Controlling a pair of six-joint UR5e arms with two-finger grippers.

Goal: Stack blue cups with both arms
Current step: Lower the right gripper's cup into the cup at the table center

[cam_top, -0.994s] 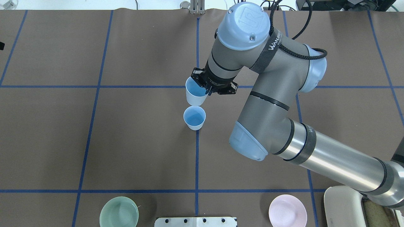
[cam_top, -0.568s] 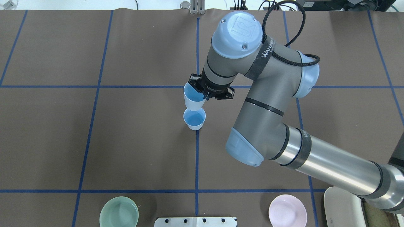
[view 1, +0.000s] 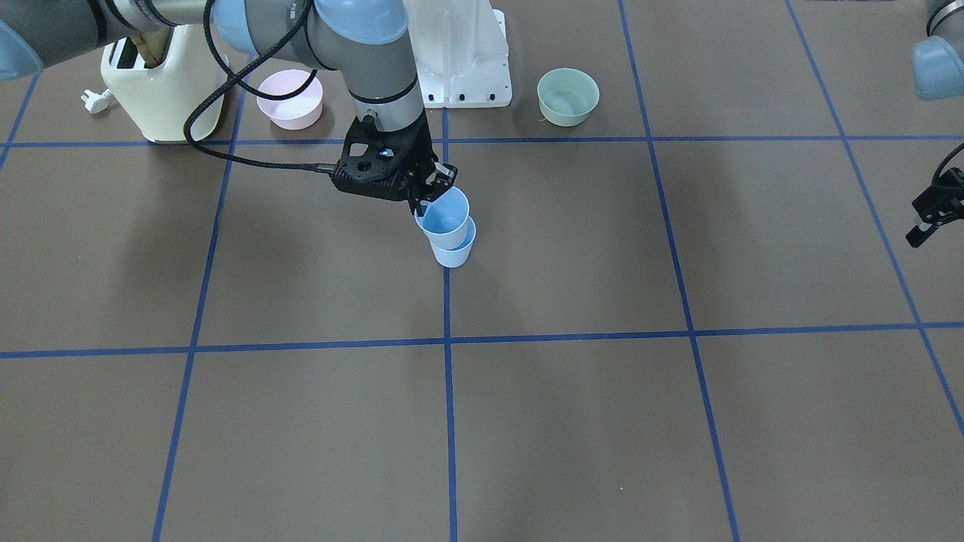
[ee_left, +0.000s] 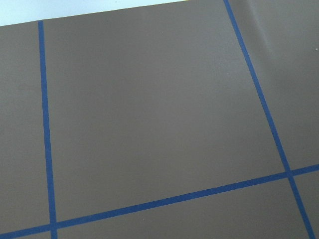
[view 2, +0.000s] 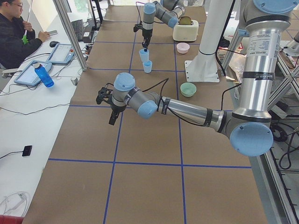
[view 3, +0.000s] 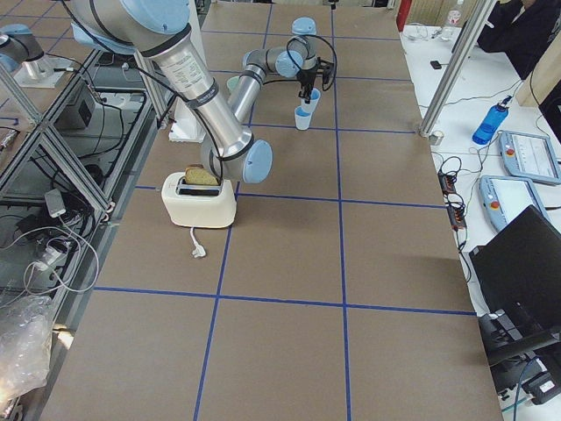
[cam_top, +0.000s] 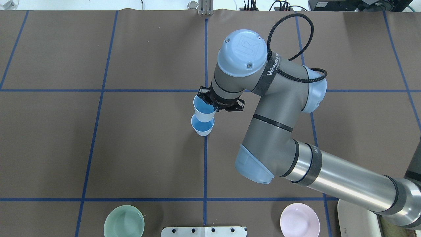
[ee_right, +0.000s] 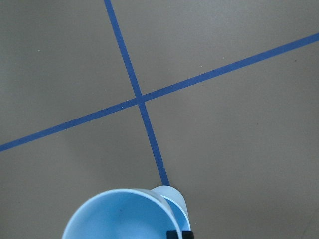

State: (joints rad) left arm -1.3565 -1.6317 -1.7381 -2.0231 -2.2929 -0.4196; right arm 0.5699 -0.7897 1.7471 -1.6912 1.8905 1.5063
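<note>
A wide table (cam_top: pixel 148 148) is covered in brown matting and marked into large squares by blue tape lines. My right arm (cam_top: pixel 329 177), a thick grey tube with light-blue joint caps and a looping black cable, reaches from the near right corner of the overhead view to the middle of the table. My left arm (view 2: pixel 187 109), of the same build, stretches out over my left side of the table, well apart from the cups. A white pedestal (view 1: pixel 463 53) stands at the table's edge between my arms. On my right sits a cream-coloured toaster (view 3: pixel 200 200) with a slice of bread in one slot. A round pink plastic bowl (view 1: pixel 290 98) lies between the toaster and the pedestal. A round mint-green plastic bowl (view 1: pixel 568 96) lies on the pedestal's other side. Both bowls are upright.

At the centre are two small pale sky-blue plastic tumblers. The standing cup (cam_top: pixel 202 129) rests upright on a blue tape line, mouth up. The held cup (cam_top: pixel 203 110) hangs right over it, slightly tilted, with its base at the standing cup's mouth. Whether the two touch I cannot tell.

My right gripper (cam_top: pixel 214 106), black with two fingers, is clamped on the held cup's rim, one finger inside the cup and one outside. My left gripper (view 1: pixel 920 229), also black, points down at the matting. Its fingers are parted wide.
</note>
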